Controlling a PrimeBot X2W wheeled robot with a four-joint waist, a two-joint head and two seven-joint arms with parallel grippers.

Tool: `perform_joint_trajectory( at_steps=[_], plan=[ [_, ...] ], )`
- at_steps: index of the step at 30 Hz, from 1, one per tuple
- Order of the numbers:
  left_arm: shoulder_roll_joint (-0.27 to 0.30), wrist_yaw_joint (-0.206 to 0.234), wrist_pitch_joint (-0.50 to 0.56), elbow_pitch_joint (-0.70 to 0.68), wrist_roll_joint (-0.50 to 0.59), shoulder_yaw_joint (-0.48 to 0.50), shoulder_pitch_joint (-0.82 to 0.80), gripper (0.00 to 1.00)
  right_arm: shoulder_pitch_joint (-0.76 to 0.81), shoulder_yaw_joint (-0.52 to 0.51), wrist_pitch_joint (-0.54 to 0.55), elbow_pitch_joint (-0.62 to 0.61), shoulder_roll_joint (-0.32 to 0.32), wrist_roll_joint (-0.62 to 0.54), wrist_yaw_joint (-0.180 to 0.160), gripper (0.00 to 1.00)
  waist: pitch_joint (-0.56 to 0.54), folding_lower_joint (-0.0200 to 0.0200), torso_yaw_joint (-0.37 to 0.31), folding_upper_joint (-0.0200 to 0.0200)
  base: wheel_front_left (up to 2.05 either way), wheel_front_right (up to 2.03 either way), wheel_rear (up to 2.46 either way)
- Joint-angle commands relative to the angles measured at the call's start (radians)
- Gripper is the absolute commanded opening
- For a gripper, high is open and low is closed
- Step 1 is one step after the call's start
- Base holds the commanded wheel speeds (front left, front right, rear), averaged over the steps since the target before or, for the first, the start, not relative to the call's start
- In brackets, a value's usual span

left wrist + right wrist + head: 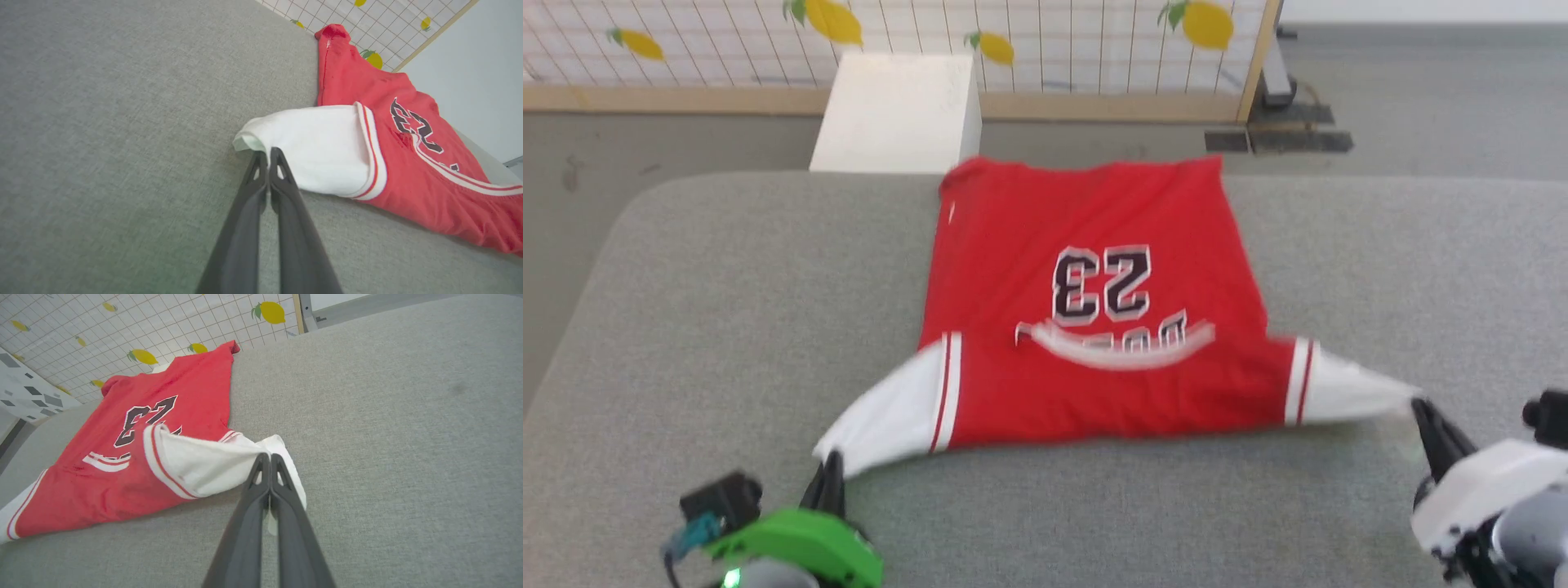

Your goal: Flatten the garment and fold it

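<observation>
We had the red jersey [1094, 327] spread out, left gripper [830, 469] clenched on its near-left sleeve tip, right gripper [1421, 406] on its near-right.

Garment [1086, 269]: you'll find it spread on the middle of the desk [727, 286], with the hem at the far edge and the shoulders toward the near side.
Left sleeve [890, 408]: it runs out to the near left, and its tip is held by the closed left tool [830, 478].
Right sleeve [1347, 384]: it runs out to the near right, and its tip is pinched in the right tool [1423, 408].
Box [898, 114]: look just behind the desk's far edge, left of the garment's hem.
Screen [1054, 49]: it stands behind the box, across the back.
</observation>
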Motion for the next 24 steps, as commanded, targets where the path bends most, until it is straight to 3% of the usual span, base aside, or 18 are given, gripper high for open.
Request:
perform_joint_trajectory(
  at_steps=[1, 6, 12, 19, 24],
  plan=[
    [0.009, 0.019, -0.001, -0.013, 0.0, 0.008, 0.042, 0.0, 0.031, -0.005, 0.01, 0.008, 0.001, -0.018, -0.001, 0.0, -0.053, 0.0001, 0.01, -0.0001, 0.0, 0.0, 0.0],
    [0.029, 0.065, 0.019, -0.043, 0.008, 0.022, 0.123, 0.0, 0.114, -0.027, 0.077, -0.012, -0.002, -0.066, -0.001, 0.0, -0.08, 0.0001, 0.022, -0.0001, 0.0, 0.0, 0.0],
    [0.082, 0.164, 0.062, -0.074, 0.099, 0.006, 0.164, 0.0, 0.162, -0.007, 0.181, -0.102, -0.045, -0.164, -0.001, 0.0, -0.082, 0.0001, 0.022, -0.0001, 0.0, 0.0, 0.0],
    [0.074, 0.177, 0.098, -0.082, 0.12, -0.036, 0.15, 0.0, 0.102, 0.238, 0.351, -0.089, -0.108, -0.17, -0.001, 0.0, -0.065, 0.0001, 0.005, -0.0001, 0.0, 0.0, 0.0],
    [0.057, 0.171, 0.079, -0.088, 0.102, -0.032, 0.137, 0.0, 0.065, 0.299, 0.443, 0.033, -0.116, -0.177, -0.001, 0.0, -0.059, 0.0001, 0.01, -0.0001, 0.0, 0.0, 0.0]
  ],
)
